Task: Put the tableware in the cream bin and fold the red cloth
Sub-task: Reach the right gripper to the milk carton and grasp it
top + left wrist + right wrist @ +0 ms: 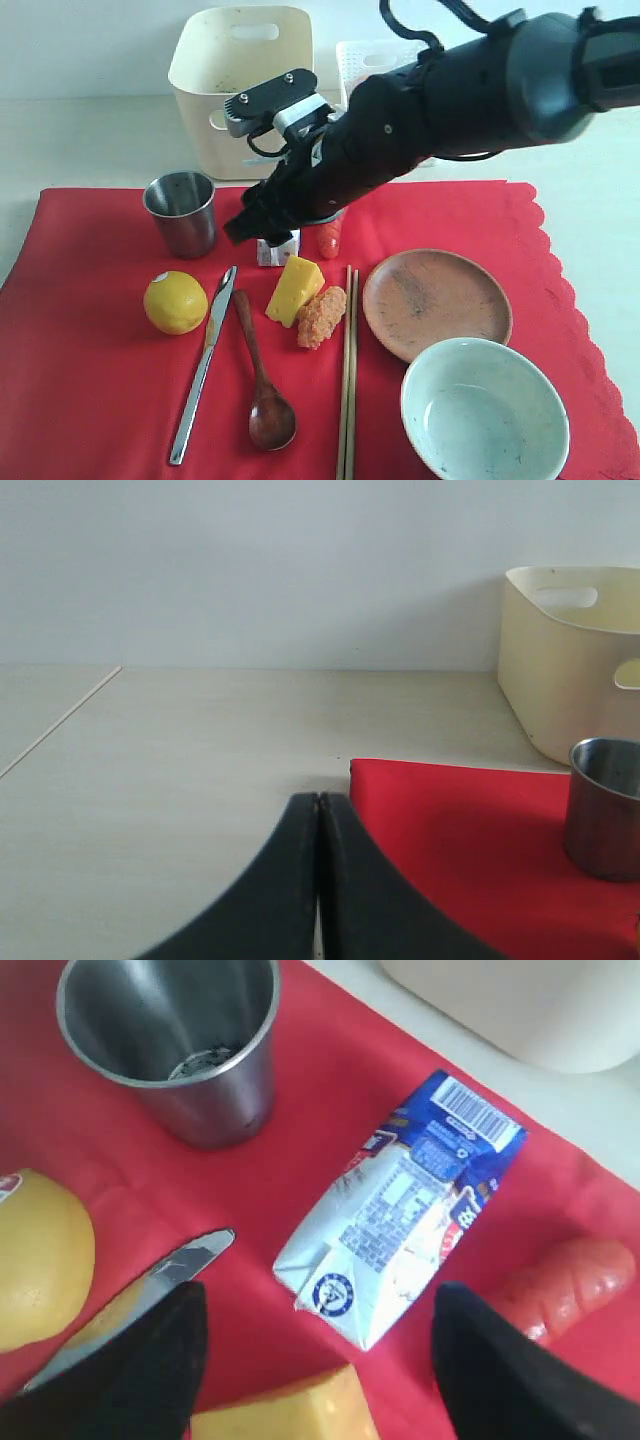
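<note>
Right hand (320,1298) spread wide, two dark fingers (130,1370) well apart. Milk carton (400,1200), white and blue, barcode showing, on red cloth (320,1080) in gap between fingers. Steel cup (170,1045) upright near carton, dark specks at bottom. Knife (150,1285) just beside lemon (35,1260), partly hidden by finger. Cheese (290,1415) and sausage (565,1285) beside carton. Cream bin (530,1005) on pale bench (610,1120) past cloth edge.
</note>
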Robot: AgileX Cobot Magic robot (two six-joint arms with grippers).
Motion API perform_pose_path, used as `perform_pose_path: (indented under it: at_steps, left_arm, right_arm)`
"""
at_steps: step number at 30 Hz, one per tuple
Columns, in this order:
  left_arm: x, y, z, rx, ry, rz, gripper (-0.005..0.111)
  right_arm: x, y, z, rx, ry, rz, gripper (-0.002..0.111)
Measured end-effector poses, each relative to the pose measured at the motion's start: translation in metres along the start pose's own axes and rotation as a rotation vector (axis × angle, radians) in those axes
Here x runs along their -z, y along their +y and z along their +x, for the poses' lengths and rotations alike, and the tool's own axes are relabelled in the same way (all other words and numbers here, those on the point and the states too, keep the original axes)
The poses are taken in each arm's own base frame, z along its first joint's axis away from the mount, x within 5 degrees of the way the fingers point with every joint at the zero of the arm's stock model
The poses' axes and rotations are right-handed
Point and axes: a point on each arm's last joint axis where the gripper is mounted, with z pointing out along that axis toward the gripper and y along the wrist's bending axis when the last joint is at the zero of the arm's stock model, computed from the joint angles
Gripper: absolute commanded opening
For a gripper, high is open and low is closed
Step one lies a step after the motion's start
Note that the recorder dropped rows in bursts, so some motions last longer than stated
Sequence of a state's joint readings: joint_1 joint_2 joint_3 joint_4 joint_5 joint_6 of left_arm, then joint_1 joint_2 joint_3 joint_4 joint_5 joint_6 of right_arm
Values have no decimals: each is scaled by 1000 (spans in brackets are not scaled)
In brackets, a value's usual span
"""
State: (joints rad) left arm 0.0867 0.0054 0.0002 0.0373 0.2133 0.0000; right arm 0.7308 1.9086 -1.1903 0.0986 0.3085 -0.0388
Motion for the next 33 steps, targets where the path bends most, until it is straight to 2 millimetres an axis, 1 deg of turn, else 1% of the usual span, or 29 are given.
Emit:
perform_pose_path:
  at_steps: [2,7,10,15,17,19,21,24,27,30,33]
  left_arm:
    - [0,0,0,0,0,0,0]
    - [0,0,0,0,0,0,0]
    - [0,0,0,0,0,0,0]
    - [0,0,0,0,0,0,0]
    - [0,0,0,0,0,0,0]
    - [0,0,0,0,0,0,0]
    - [0,0,0,0,0,0,0]
    - [0,0,0,0,0,0,0]
    - [0,0,0,0,0,0,0]
    - [0,0,0,0,0,0,0]
    - [0,0,0,0,0,0,0]
  right_arm:
    - [-9,0,-4,-8,22,-1,74]
    - [-32,0,-16,-27,36,1,74]
    - [-46,-6,-20,-55,52,28,74]
    - [-66,-15,-15,-75,95,93,74]
    - [-72,-17,-13,-70,105,107,72]
    - [-77,-18,-9,-61,116,115,65]
    - [-80,-18,-7,-62,118,116,54]
    - [-80,-18,-7,-61,118,118,33]
    - [-80,-18,-7,-59,118,119,15]
    - [-80,-18,-7,-65,118,117,1]
    - [-80,-18,-7,-79,118,114,0]
